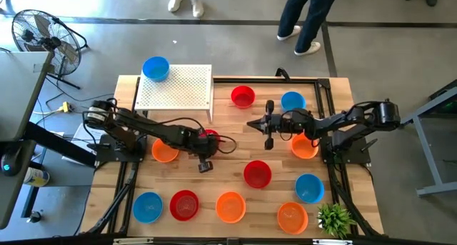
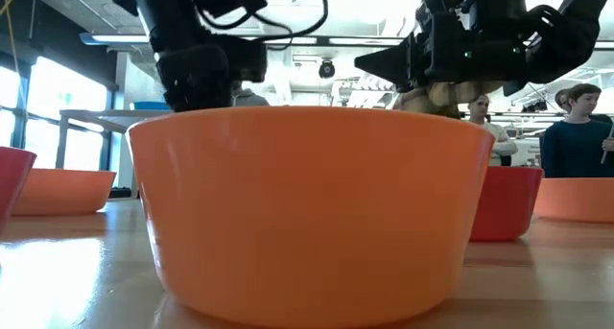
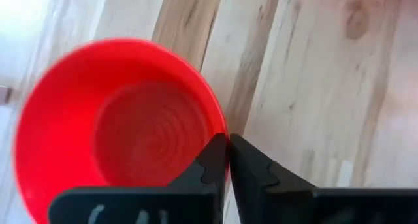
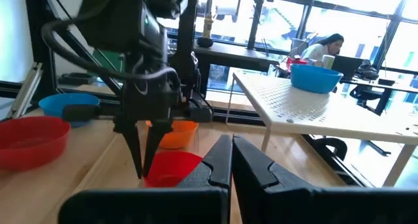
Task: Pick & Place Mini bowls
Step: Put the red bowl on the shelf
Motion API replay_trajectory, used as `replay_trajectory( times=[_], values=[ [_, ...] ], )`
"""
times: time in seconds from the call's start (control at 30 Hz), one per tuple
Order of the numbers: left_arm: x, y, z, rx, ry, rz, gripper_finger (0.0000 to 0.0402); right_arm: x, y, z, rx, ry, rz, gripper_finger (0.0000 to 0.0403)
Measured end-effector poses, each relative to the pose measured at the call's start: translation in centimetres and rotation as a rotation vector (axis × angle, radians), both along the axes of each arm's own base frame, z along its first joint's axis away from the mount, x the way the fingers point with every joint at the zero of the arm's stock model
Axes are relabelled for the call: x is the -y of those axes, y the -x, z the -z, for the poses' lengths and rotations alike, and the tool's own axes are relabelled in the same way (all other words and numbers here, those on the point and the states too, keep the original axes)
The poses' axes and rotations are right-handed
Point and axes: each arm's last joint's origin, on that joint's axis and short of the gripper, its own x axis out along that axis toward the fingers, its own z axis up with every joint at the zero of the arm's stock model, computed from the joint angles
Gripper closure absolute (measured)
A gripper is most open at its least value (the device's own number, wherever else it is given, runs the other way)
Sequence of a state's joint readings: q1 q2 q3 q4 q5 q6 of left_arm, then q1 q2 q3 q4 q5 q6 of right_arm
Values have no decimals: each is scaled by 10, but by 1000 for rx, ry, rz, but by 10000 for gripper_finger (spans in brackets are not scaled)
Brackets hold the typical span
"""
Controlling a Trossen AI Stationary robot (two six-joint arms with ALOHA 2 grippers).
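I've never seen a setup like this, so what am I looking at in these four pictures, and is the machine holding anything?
Two dark robot arms work at a wooden table. One picture looks straight down, one sits at table height behind an orange bowl, and two come from cameras on the arms' wrists. Small red, blue and orange bowls are scattered on the table; a blue bowl sits on a white perforated stand, and a green plant stands at a corner. The left gripper has its fingers pinched on the rim of a red bowl. The right gripper is shut and holds nothing.
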State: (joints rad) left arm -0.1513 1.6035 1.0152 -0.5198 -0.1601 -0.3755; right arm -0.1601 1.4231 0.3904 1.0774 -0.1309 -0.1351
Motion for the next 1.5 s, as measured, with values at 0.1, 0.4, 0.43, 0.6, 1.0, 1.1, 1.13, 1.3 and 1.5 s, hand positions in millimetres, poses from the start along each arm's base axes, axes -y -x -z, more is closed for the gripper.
replay_trajectory(
  times=[0.1, 0.4, 0.43, 0.6, 1.0, 1.1, 1.13, 1.3, 1.5],
  values=[
    [1, -2, -8, -9, -2, 25, 392, 0, 0, 0, -5, 1, -4, 403],
    [3, -8, -32, 25, 39, 42, 397, 0, 0, 3, -29, -8, -6, 403],
    [3, -7, -31, 16, 49, 33, 392, 0, 0, 3, -32, -8, -6, 403],
    [5, -9, -15, -66, 47, 38, 343, -1, 0, 5, -46, -12, -8, 403],
    [5, -18, 22, -183, -27, 38, 262, -1, 0, 5, -55, -35, -7, 403],
    [6, -21, 28, -193, -30, 38, 300, -1, 0, 6, -57, -35, -7, 403],
    [6, -21, 29, -193, -30, 38, 318, -1, 0, 6, -57, -35, -7, 403],
    [5, -22, 28, -186, -44, 37, 392, -1, 0, 6, -60, -35, -7, 403],
    [7, -26, 8, -190, -39, 77, 397, -1, 0, 6, -63, -33, -7, 403]
  ],
)
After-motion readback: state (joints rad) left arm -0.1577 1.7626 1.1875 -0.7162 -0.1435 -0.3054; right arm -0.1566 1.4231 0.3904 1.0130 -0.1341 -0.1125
